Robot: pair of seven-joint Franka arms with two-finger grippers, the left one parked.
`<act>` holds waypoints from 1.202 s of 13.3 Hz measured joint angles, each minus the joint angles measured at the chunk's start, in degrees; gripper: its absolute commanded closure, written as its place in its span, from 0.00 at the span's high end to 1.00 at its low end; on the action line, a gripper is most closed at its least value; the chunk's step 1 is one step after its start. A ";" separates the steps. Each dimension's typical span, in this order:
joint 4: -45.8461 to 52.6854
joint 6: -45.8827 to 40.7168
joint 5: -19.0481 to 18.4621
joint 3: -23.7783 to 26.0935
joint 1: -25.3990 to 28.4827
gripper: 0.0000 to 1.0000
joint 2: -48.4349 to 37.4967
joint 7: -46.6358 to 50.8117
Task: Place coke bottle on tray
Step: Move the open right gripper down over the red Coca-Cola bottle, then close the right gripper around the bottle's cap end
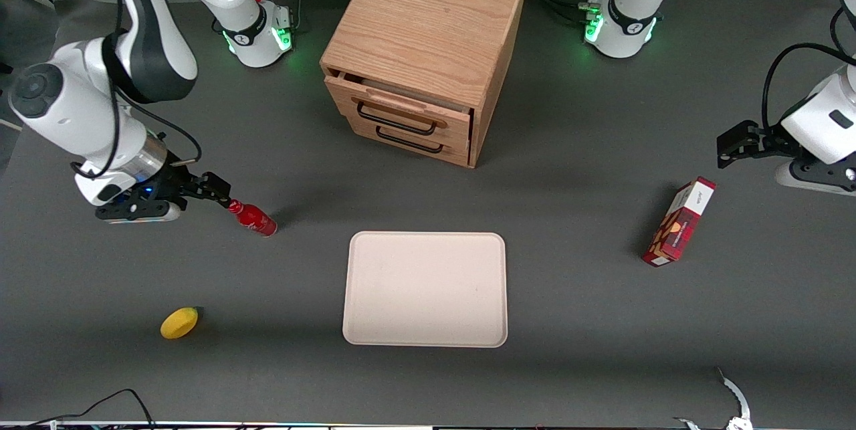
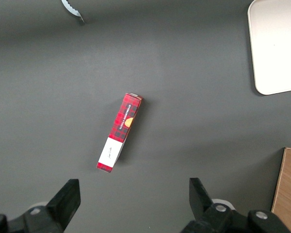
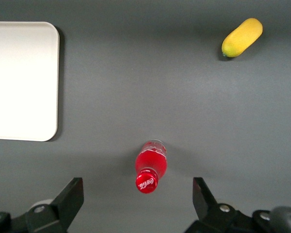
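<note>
The coke bottle (image 1: 254, 218), small, glossy red with a red cap, is on the grey table toward the working arm's end. Its cap points at my right gripper (image 1: 221, 190), which hovers well above the cap. In the right wrist view the bottle (image 3: 150, 167) lies between the two wide-open fingers of the gripper (image 3: 137, 187), and neither finger touches it. The gripper is open and empty. The pale cream-pink tray (image 1: 425, 289) lies flat and empty at the table's middle, nearer the front camera than the bottle. The tray also shows in the right wrist view (image 3: 19, 82).
A yellow lemon (image 1: 179, 322) lies nearer the front camera than the bottle. A wooden drawer cabinet (image 1: 428, 29) stands farther back, its top drawer slightly open. A red-and-white carton (image 1: 679, 221) lies toward the parked arm's end.
</note>
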 measured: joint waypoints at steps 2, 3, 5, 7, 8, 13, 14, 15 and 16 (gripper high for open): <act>-2.93 3.30 -1.65 0.07 0.00 1.00 0.01 0.00; -4.38 5.02 -2.40 0.07 -0.01 1.00 0.05 0.00; -6.83 8.21 -2.85 0.07 -0.01 1.00 0.30 0.00; -8.53 10.88 -2.93 0.07 -0.01 1.00 0.90 0.00; -9.39 12.31 -2.95 0.07 -0.01 1.00 1.14 0.00; -11.79 15.20 -2.98 0.08 -0.01 0.98 1.56 0.00; -11.95 15.53 -2.98 0.08 -0.01 0.96 1.63 0.00; -12.12 15.60 -2.98 0.08 -0.01 0.95 1.69 0.00; -12.27 15.61 -2.98 0.09 -0.01 0.95 1.78 0.00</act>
